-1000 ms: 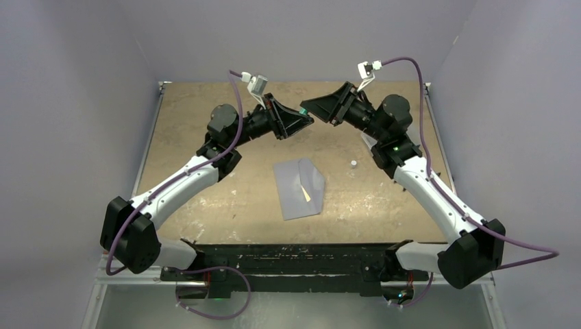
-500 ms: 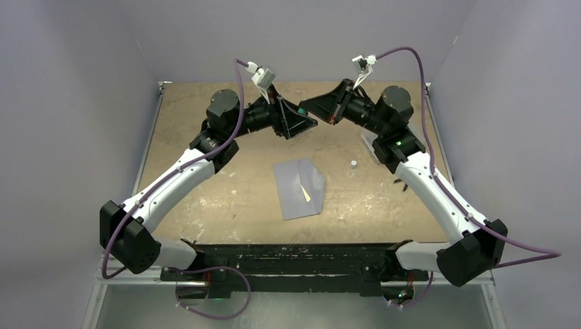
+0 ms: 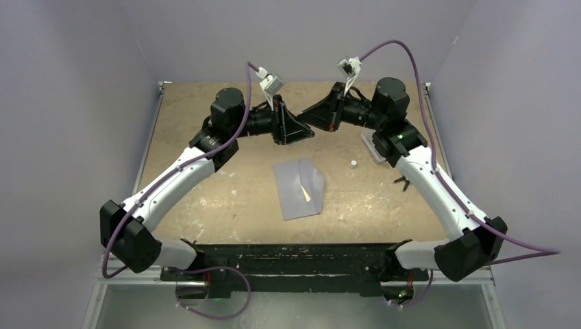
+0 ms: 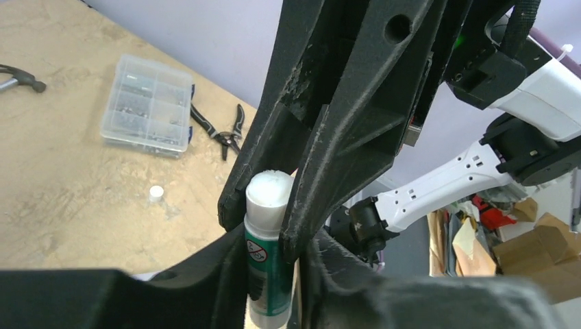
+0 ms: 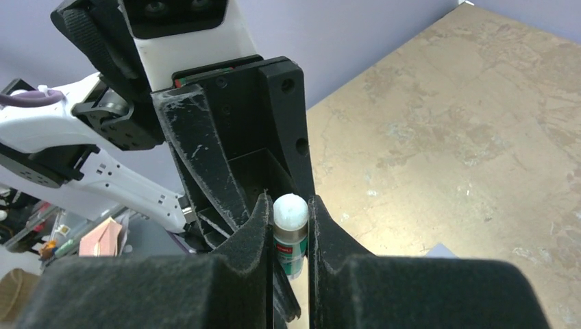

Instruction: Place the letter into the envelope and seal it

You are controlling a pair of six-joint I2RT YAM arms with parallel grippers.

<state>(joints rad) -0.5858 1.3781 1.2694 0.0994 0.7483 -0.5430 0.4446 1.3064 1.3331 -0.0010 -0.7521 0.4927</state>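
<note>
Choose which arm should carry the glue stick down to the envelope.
Left, probably: the left gripper holds the glue stick by its labelled body, while the right gripper pinches its white tip.

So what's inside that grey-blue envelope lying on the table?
Only a thin cream sliver of the letter shows where the envelope gapes open. The rest is covered by its paper, so how far in it sits cannot be seen.

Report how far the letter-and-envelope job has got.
Done: the cream paper letter sits mostly inside the grey-blue paper envelope, only a sliver showing. In hand: the left hand and right hand both grip an uncapped green-labelled glue stick. Left: gluing and closing the open flap.
</note>
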